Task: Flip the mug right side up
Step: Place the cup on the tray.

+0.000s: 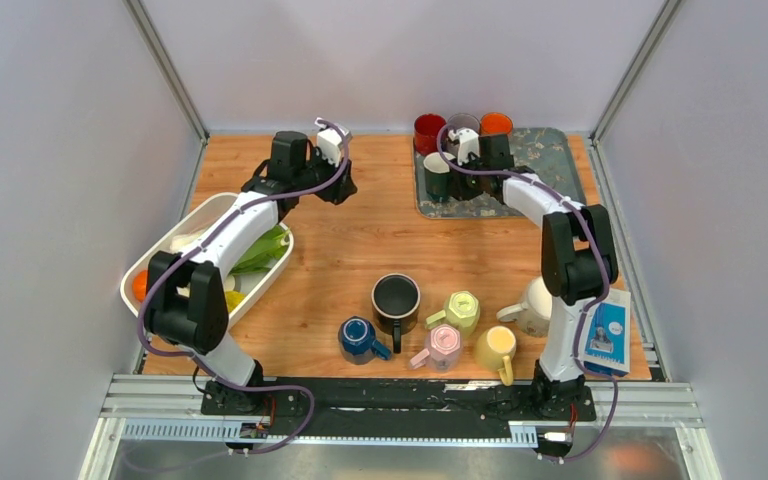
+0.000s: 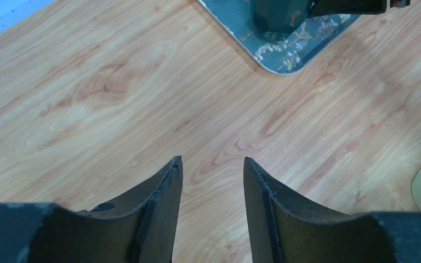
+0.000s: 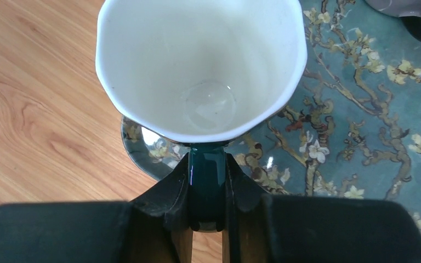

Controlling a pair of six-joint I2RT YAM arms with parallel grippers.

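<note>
A dark green mug [image 1: 436, 177] with a white inside [image 3: 200, 66] stands mouth up at the left corner of the floral tray [image 1: 545, 150]. My right gripper [image 3: 206, 164] is shut on the mug's green handle [image 3: 206, 181]. It also shows in the top view [image 1: 458, 171]. Whether the mug rests on the tray [image 3: 362, 137] or hangs just above it I cannot tell. My left gripper [image 2: 212, 161] is open and empty over bare wood, left of the tray [image 2: 285, 52]. It also shows in the top view [image 1: 343, 188].
A red mug [image 1: 428, 130], a grey mug [image 1: 463, 122] and an orange mug [image 1: 496, 124] stand at the tray's back. Several mugs cluster near the front, among them a black one [image 1: 396, 298] and a blue one [image 1: 360, 338]. A white basket [image 1: 160, 262] of vegetables sits at the left. A blue box [image 1: 608, 335] lies at the right.
</note>
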